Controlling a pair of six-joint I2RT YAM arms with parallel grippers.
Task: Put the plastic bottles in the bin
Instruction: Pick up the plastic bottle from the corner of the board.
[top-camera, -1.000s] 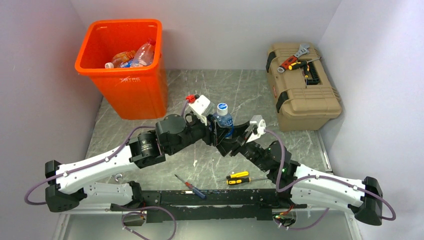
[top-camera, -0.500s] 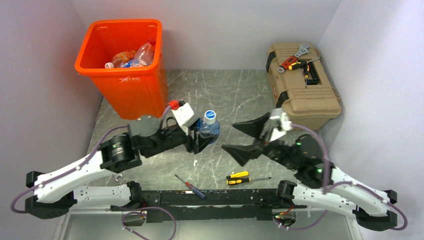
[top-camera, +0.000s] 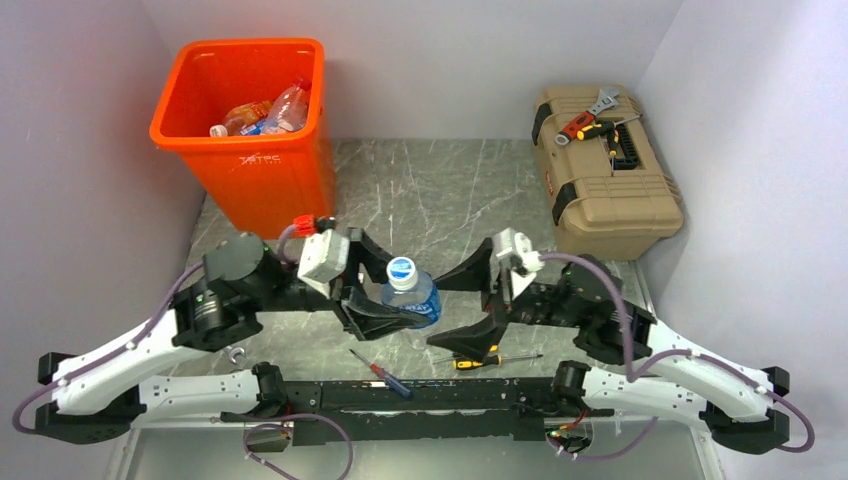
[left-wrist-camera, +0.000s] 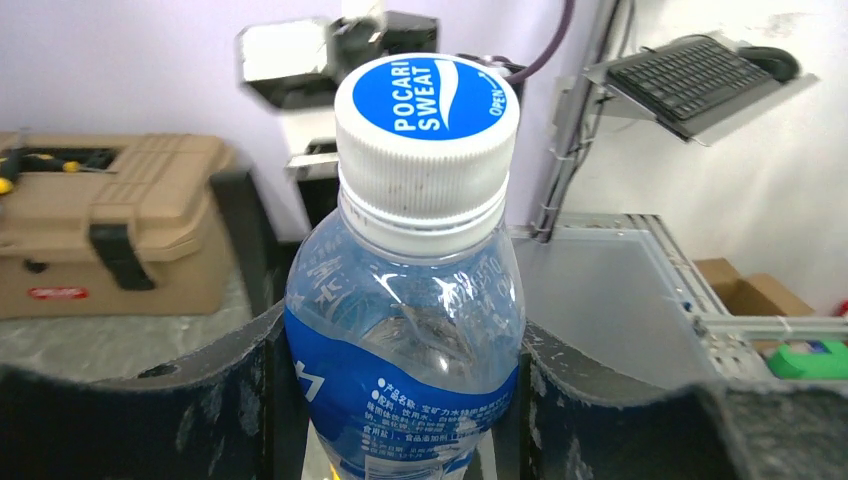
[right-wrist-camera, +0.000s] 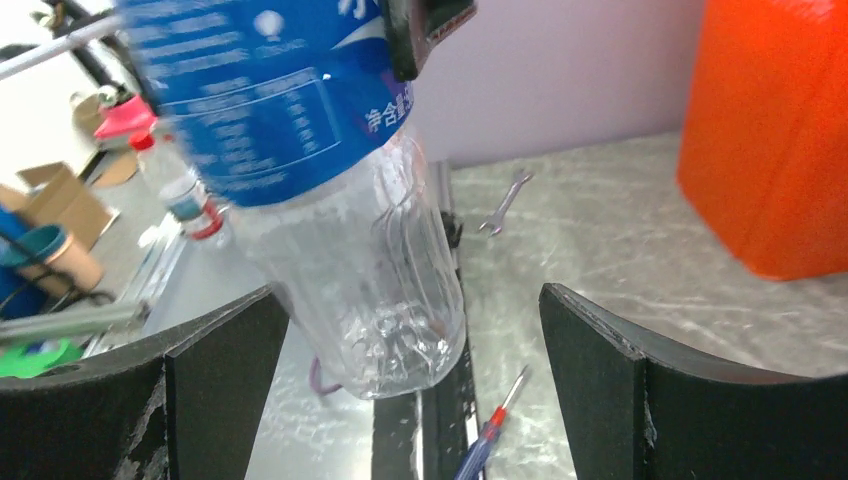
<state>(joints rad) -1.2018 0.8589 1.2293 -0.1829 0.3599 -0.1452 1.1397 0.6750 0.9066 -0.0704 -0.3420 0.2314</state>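
A clear plastic bottle (top-camera: 408, 296) with a blue label and a white-and-blue cap is held off the table near its middle, cap tilted up. My left gripper (top-camera: 397, 303) is shut on its labelled body (left-wrist-camera: 405, 340), one finger pressing each side. My right gripper (top-camera: 434, 315) stands wide open just right of the bottle. In the right wrist view the bottle's clear base (right-wrist-camera: 370, 300) hangs between and beyond its fingers, apart from them. The orange bin (top-camera: 265, 170) stands at the back left with several bottles (top-camera: 265, 113) inside; its wall (right-wrist-camera: 770, 140) also shows.
A tan toolbox (top-camera: 605, 190) with a wrench and hand tools on its lid stands at the back right. A yellow-handled screwdriver (top-camera: 476, 355) and a red-and-blue one (top-camera: 385, 375) lie near the front rail. A small wrench (right-wrist-camera: 505, 200) lies on the marble tabletop.
My right gripper opened, let go of the bottle and moved nearer. My left gripper carried the bottle nearer and leftward, tilting its cap up.
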